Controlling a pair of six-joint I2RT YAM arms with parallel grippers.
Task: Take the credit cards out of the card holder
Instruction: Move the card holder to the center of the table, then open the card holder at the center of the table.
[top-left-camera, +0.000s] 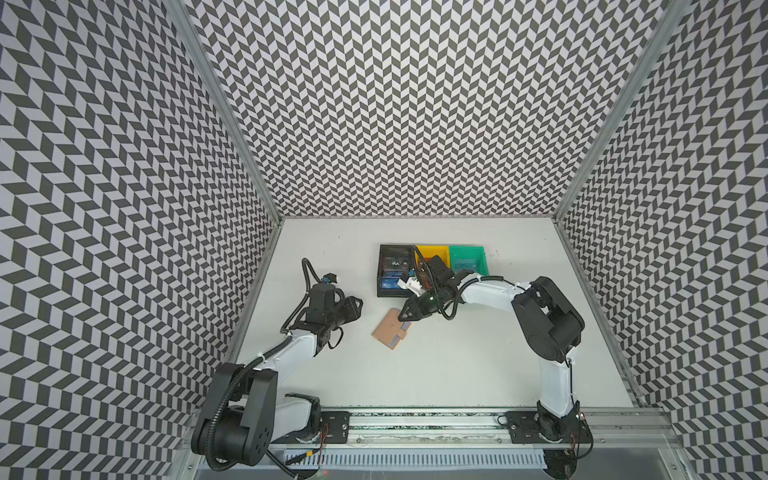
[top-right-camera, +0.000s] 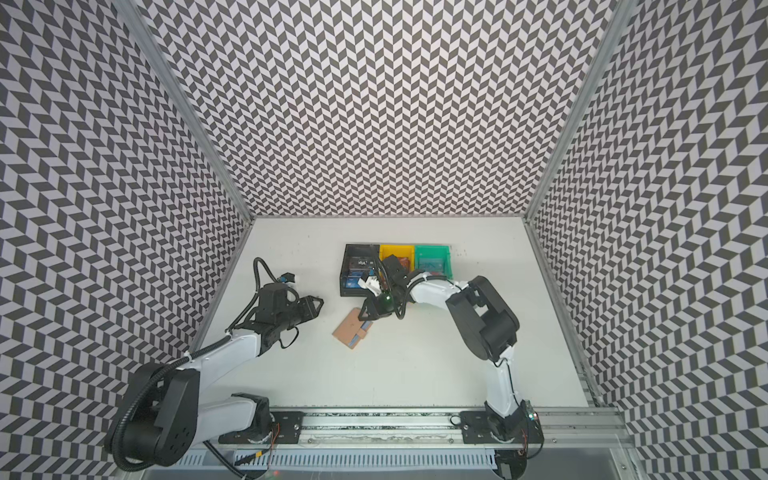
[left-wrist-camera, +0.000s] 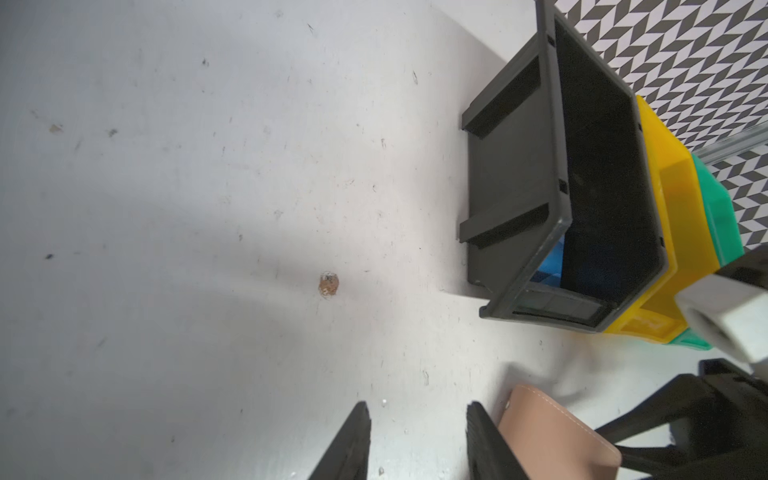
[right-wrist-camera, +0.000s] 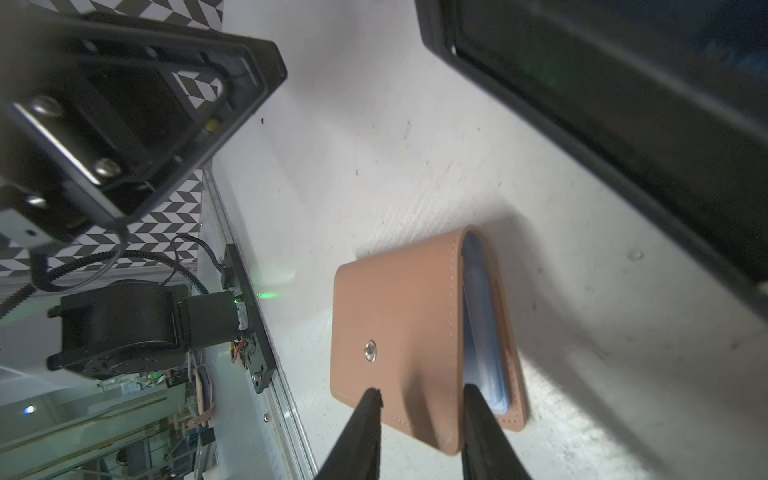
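Nearest the arm bases, the tan card holder lies on the white table. It is folded shut and turned slantwise, so its corners rather than its sides point at the arms. The right wrist view shows the fold as a rounded bend at one end, and one long edge gapes slightly over bluish leaves. I cannot tell whether a card sits among those leaves. The right gripper hangs directly over the holder with its jaws partly apart. One fingertip is over the top cover near the snap and the other is at the gaping edge. Nothing looks clamped, though a light touch on the cover cannot be ruled out. The left gripper stands to the holder's left, near it but apart, its jaws also partly open with only bare table between them. The right arm is therefore the nearer one, and the gaping edge seems to face its side. The next move likely depends on slipping a finger in along that edge while the left gripper steadies the holder. Farther back, a black bin, a yellow bin and a green bin stand in a touching row, and the black bin already holds credit cards.
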